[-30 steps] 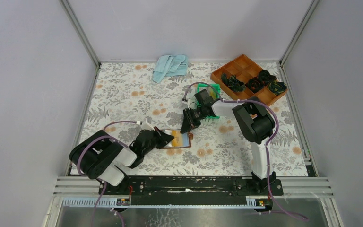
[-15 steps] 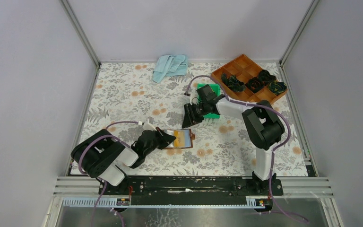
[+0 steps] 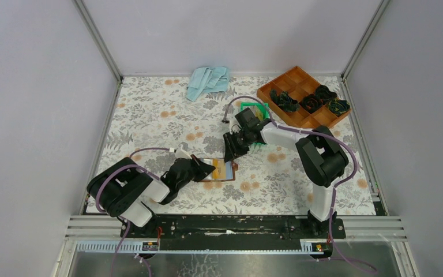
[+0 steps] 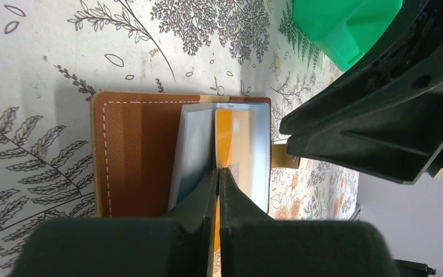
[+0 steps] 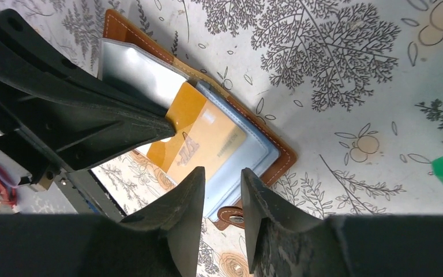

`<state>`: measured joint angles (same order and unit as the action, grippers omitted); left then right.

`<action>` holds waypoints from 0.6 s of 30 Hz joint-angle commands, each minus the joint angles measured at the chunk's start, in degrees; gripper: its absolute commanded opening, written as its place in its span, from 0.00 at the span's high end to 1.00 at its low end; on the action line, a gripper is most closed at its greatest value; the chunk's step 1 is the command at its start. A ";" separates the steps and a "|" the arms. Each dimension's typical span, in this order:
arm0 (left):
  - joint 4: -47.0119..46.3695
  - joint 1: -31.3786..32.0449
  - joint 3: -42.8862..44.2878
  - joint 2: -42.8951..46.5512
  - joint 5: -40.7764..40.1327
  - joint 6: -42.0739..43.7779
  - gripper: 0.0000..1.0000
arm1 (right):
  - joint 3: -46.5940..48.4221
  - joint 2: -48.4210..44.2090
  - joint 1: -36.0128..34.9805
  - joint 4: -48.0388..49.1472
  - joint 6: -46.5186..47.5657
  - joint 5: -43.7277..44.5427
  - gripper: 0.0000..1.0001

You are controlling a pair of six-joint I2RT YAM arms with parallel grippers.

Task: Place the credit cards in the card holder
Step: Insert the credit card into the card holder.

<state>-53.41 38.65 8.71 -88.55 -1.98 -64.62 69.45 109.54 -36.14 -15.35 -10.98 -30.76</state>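
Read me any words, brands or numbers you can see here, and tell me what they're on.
Orange card in the card holder: a dark logo and a line of small print, both too blurred to read.
Nothing else in these views shows any text.

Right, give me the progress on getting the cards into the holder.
Done: the brown leather folding wallet lies open, with an orange-gold plastic card and pale grey-blue sleeves resting inside. In hand: the left gripper is shut at the orange card's edge; the right gripper hovers open above. Left: seating the card fully; whether more cards wait is not visible.
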 commanded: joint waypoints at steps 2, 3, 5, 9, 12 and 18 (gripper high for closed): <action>6.62 0.70 0.32 -0.99 -2.16 1.51 1.00 | 0.16 -4.00 -2.48 -1.70 -1.58 5.37 0.65; 6.86 0.70 0.42 -0.99 -2.20 1.51 1.00 | -0.27 -4.10 -2.87 -1.55 -1.97 5.81 0.66; 6.83 0.78 0.52 -1.08 -2.22 1.51 1.00 | -1.05 -4.20 -3.58 -1.35 -2.57 6.93 0.67; 7.43 1.13 0.78 -1.21 -2.29 1.51 1.00 | -1.72 -4.61 -5.08 -1.78 -2.98 10.05 0.69; 8.04 1.21 0.78 -1.11 -2.59 1.51 1.00 | -1.25 -4.92 -6.02 -3.32 -2.61 12.77 0.71; 9.02 1.37 1.02 -0.99 -3.06 1.60 1.00 | -1.80 -6.60 -6.69 -5.81 -2.43 18.39 0.73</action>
<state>-51.66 39.40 9.69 -88.53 -2.90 -64.64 67.83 107.46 -42.22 -18.59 -13.30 -17.93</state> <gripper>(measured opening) 0.032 0.275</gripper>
